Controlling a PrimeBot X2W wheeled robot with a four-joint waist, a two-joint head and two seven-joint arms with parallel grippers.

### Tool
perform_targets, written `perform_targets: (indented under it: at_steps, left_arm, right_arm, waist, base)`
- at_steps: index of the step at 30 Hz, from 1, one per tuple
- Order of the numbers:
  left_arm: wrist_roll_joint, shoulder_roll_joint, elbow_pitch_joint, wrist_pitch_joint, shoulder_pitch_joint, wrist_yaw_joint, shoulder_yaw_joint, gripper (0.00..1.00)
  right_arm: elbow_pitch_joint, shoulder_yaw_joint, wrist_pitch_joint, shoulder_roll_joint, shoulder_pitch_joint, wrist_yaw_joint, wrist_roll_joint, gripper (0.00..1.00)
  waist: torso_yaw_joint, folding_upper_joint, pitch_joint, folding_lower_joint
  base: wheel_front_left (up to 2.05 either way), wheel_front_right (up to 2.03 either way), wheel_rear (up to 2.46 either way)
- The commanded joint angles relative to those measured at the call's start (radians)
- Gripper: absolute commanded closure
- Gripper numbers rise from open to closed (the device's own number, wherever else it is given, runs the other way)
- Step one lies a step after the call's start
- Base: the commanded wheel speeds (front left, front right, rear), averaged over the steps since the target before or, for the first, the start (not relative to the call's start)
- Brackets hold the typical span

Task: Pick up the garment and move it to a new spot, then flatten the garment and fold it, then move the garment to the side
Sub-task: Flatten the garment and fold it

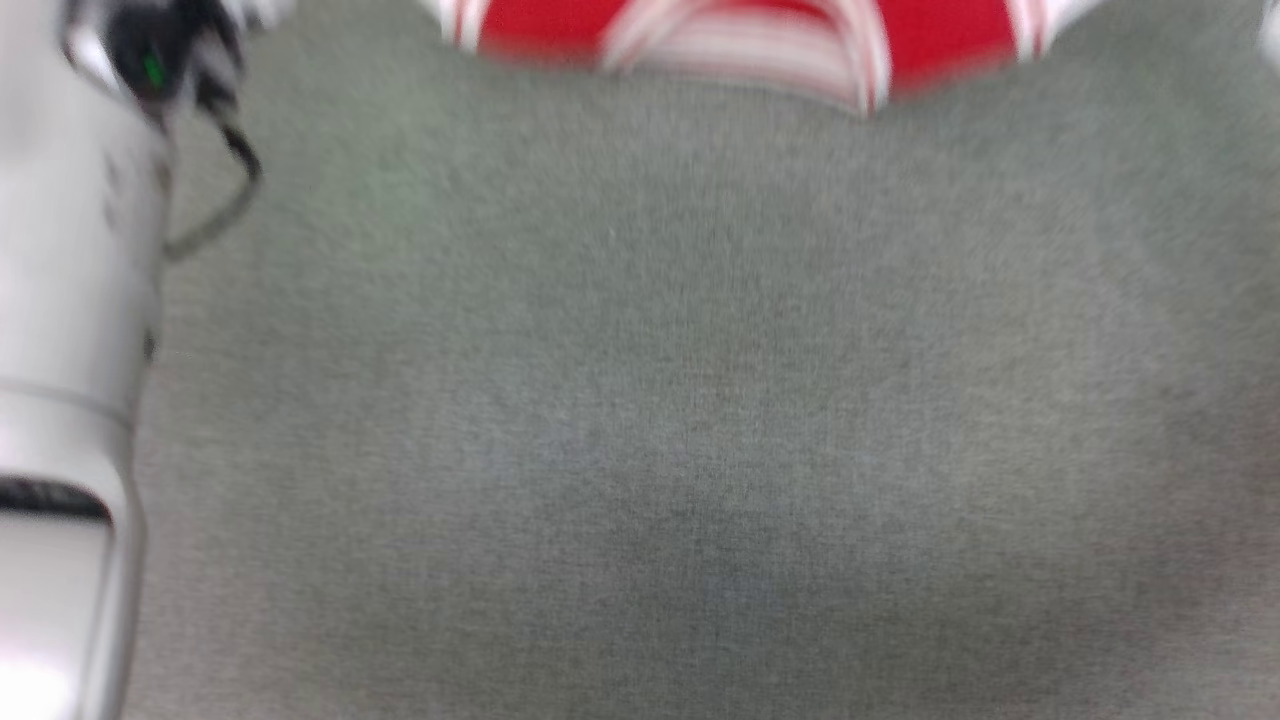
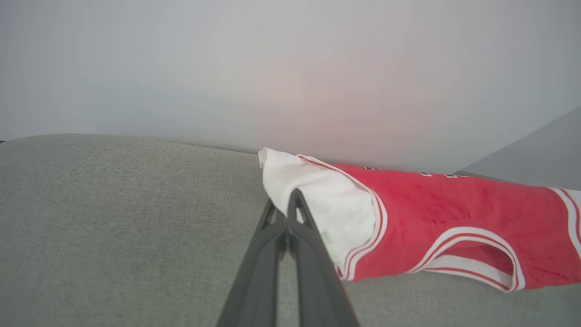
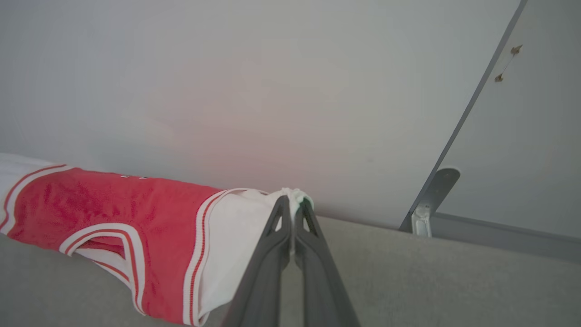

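Pinches one white sleeve (image 2: 317,195) of the garment (image 2: 431,204) in the left gripper (image 2: 285,206), with the two dark fingers pressed together on the cloth near the sleeve's outer end. Pinches the opposite sleeve (image 3: 236,227) in the right gripper (image 3: 294,204), fingers likewise closed and a small bunch of white cloth poking past the tips.

Holds the garment (image 3: 113,204) stretched sideways between the two grippers, red body in the middle, striped armhole trim next to each sleeve. Lets the striped neck opening (image 2: 472,259) sag toward the grey cloth-covered tabletop (image 2: 113,227). Cannot tell whether the lowest edge touches the tabletop or hangs just above it. Faces a plain pale wall (image 2: 272,68) behind the garment in both wrist views.

Seen from the head, heavily blurred: places the garment (image 1: 930,35) at the top edge, at the far side, with a broad stretch of grey tabletop (image 1: 650,420) on the near side. Shows a pale forearm (image 1: 70,300) along the left edge, with a thin dark cable (image 1: 235,170) looping beside it.
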Motion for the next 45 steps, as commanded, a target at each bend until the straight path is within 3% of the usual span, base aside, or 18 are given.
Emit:
perform_targets:
  at_steps: [1,6,12,16,28,29,33,45]
  left_arm:
    - [-0.013,0.014,-0.021,0.013,0.063,-0.002,-0.012,1.0]
    - [-0.056,0.053,-0.115,0.053,0.242,-0.002,-0.045,1.0]
    - [-0.102,0.096,-0.244,0.074,0.479,-0.002,-0.055,1.0]
    - [-0.11,0.121,-0.36,0.075,0.64,0.022,-0.063,1.0]
    - [-0.142,0.235,-0.873,0.107,1.106,0.213,-0.041,1.0]
    - [-0.142,0.235,-0.873,0.107,1.106,0.213,-0.041,1.0]
    - [-0.159,0.275,-1.012,0.118,1.238,0.281,-0.022,1.0]
    - [-0.202,0.407,-1.362,0.175,1.555,0.457,0.059,1.0]
  right_arm:
    - [-0.026,0.014,0.028,-0.023,0.068,-0.001,0.04,1.0]
    - [-0.117,0.048,0.105,-0.099,0.234,-0.001,0.12,1.0]
    - [-0.237,0.052,0.119,-0.182,0.438,-0.001,0.179,1.0]
    - [-0.322,0.057,0.129,-0.231,0.578,-0.001,0.194,1.0]
    - [-0.539,-0.007,0.167,-0.326,0.963,-0.001,0.199,1.0]
    - [-0.539,-0.007,0.167,-0.326,0.963,-0.001,0.199,1.0]
    - [-0.61,-0.037,0.207,-0.353,1.079,-0.001,0.207,1.0]
    - [-0.792,-0.248,0.331,-0.427,1.384,-0.001,0.252,1.0]
  waist:
    - [0.011,0.0,-0.163,0.0]
    - [0.015,0.0,-0.252,0.0]
    - [0.028,0.0,-0.329,0.0]
    - [0.041,0.0,-0.359,0.0]
    - [0.06,0.0,-0.395,0.0]
    - [0.06,0.0,-0.395,0.0]
    - [0.062,0.0,-0.401,0.0]
    - [0.062,0.0,-0.373,0.0]
  base:
    - [0.0,0.0,0.0]
    - [0.0,0.0,0.0]
    - [0.0,0.0,0.0]
    - [0.0,0.0,0.0]
    - [0.0,0.0,0.0]
    - [0.0,0.0,0.0]
    - [0.0,0.0,0.0]
    - [0.0,0.0,0.0]
